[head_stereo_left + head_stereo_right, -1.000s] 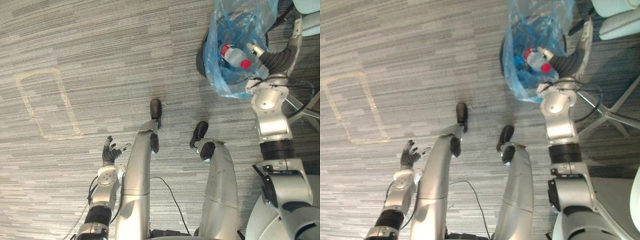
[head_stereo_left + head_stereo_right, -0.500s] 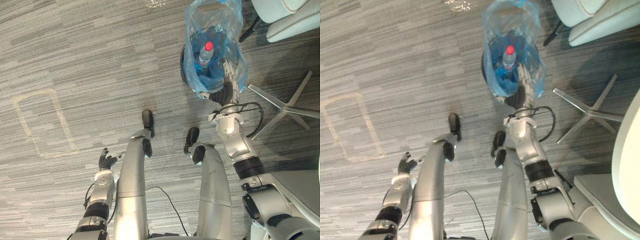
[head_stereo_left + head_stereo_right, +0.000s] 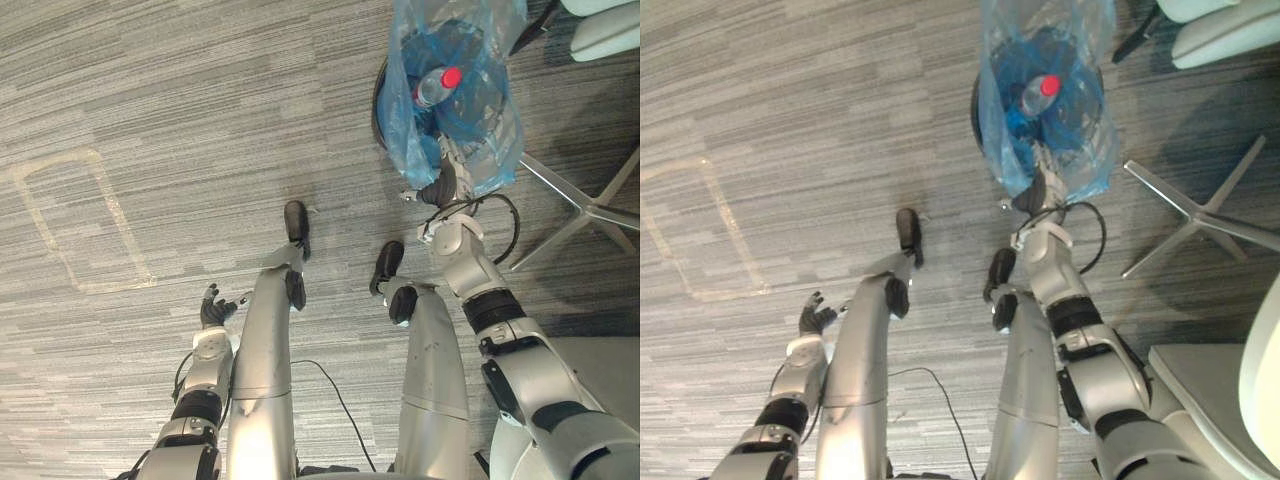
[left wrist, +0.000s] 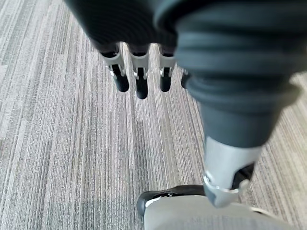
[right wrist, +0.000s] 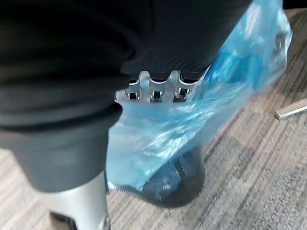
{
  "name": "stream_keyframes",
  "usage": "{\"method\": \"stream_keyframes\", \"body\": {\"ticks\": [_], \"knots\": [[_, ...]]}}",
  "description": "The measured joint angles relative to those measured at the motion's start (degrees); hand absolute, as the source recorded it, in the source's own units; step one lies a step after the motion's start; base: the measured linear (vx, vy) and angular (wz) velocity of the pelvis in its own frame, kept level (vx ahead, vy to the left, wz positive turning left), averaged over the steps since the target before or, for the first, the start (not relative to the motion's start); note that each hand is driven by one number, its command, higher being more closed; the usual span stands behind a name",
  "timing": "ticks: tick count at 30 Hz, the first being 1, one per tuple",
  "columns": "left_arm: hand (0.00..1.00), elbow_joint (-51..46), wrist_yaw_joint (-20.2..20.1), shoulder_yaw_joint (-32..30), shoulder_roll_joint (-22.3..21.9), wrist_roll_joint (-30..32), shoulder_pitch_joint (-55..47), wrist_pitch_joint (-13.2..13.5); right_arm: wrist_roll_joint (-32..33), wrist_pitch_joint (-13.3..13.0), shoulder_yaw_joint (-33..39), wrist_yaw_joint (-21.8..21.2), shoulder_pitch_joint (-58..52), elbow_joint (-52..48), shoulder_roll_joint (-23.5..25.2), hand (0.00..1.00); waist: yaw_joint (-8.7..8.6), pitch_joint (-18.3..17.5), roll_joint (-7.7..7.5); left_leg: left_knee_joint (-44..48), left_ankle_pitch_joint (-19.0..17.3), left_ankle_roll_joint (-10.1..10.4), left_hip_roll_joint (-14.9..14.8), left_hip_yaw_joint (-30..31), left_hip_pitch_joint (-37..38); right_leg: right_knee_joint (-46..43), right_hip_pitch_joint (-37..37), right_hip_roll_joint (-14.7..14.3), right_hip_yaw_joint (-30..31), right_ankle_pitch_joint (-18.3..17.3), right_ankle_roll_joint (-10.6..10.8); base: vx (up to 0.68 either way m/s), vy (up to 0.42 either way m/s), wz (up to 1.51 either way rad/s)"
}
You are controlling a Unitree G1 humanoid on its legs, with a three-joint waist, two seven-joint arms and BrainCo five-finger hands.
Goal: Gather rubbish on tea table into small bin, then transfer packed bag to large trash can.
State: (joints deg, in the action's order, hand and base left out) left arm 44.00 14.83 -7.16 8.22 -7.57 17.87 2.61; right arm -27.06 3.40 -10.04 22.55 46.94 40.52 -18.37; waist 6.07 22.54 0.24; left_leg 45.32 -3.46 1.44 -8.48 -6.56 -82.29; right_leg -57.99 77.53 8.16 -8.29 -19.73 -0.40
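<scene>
Left hand [image 3: 213,307] is low over the carpet [image 3: 150,120]. Its wrist view shows fingers [image 4: 140,85] straight, holding nothing. Right hand [image 3: 445,182] is against the blue bag [image 3: 495,130]; in the wrist view its fingers [image 5: 154,91] pass behind the film, grip undetermined. The bag sits in the dark bin [image 5: 175,184] and holds a red-capped bottle [image 3: 437,85], label too small to read.
</scene>
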Motion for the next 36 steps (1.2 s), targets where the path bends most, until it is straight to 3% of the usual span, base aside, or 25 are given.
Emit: {"method": "stream_keyframes", "body": {"ticks": [1,15,24,29,34,36], "knots": [[0.0,0.0,0.0,0.0,0.0,0.0,0.0,0.0,0.0,0.0,-0.1,0.0,0.3,0.8,0.1,1.0,0.01,0.0,0.0,0.0,-0.1,0.1,0.0,0.0,-0.1,-0.1,0.1,0.0,0.0,0.0,0.0,0.0,0.0,0.0],[0.0,0.0,0.0,0.0,0.3,-0.4,1.8,-0.1,0.2,-0.1,-0.9,-1.9,2.4,3.8,1.3,1.0,0.31,0.0,0.01,2.2,-0.8,0.3,-0.1,0.9,-2.0,-1.9,1.5,0.0,-0.5,-1.0,-0.3,0.0,0.001,0.01],[0.0,-0.1,0.3,-1.0,0.1,0.2,1.8,-0.5,1.9,-0.3,-0.2,-1.7,-2.1,-3.5,2.4,1.0,0.26,0.0,0.01,3.8,-1.2,-0.2,-0.8,1.0,-0.7,-2.7,-0.3,-0.3,-0.5,-1.0,-0.4,-0.01,0.012,-0.05],[0.0,0.0,1.2,-1.6,0.0,1.4,1.7,-0.7,2.2,-0.6,0.4,-1.4,-7.1,-9.5,3.0,1.0,0.2,0.0,0.01,2.8,-1.2,-0.2,-1.0,0.9,4.6,-1.5,-5.5,-0.6,-0.6,-0.8,-0.6,-0.01,-0.002,-0.03],[0.0,-1.9,0.5,0.7,-2.0,2.8,0.6,-0.8,2.6,-0.5,0.3,-1.5,-16.3,-18.7,6.2,1.0,-0.41,-0.2,-0.28,-5.0,0.2,-0.1,-0.7,-0.5,18.0,6.1,-18.3,-0.9,-1.0,1.2,-0.2,0.01,-0.004,-0.03],[0.0,-2.6,-0.4,2.6,-4.1,3.1,-0.9,-0.9,3.5,-0.6,0.0,-1.6,-20.2,-22.5,7.7,1.0,-1.5,-0.6,-0.94,-9.1,0.7,0.1,0.1,-1.0,23.9,10.1,-23.9,-0.9,-1.0,1.9,0.4,0.06,0.009,-0.01]]}}
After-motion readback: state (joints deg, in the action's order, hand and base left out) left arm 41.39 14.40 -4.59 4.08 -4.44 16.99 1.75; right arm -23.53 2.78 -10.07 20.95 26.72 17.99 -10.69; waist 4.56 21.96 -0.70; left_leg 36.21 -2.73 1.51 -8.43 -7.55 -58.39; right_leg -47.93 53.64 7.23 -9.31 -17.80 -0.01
